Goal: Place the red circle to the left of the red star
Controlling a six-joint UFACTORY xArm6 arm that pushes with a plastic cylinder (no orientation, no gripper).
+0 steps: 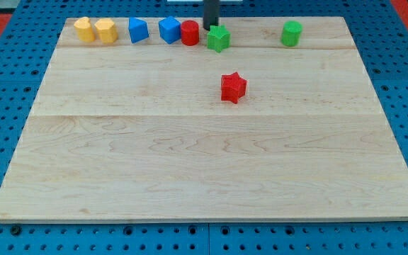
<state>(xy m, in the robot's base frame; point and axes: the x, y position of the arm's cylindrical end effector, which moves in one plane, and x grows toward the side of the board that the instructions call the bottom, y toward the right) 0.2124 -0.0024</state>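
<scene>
The red circle [190, 32], a short red cylinder, stands near the board's top edge, touching a blue block [169, 30] on its left. The red star [233, 87] lies lower, right of the board's centre. My tip [210, 27] is at the top edge, just right of the red circle and just above-left of a green star [218, 38]. The rod runs up out of the view.
Along the top edge from the left stand two yellow blocks [84, 28] [105, 30] and a second blue block [138, 30]. A green cylinder [292, 32] stands at the top right. The wooden board [204, 170] lies on a blue pegboard.
</scene>
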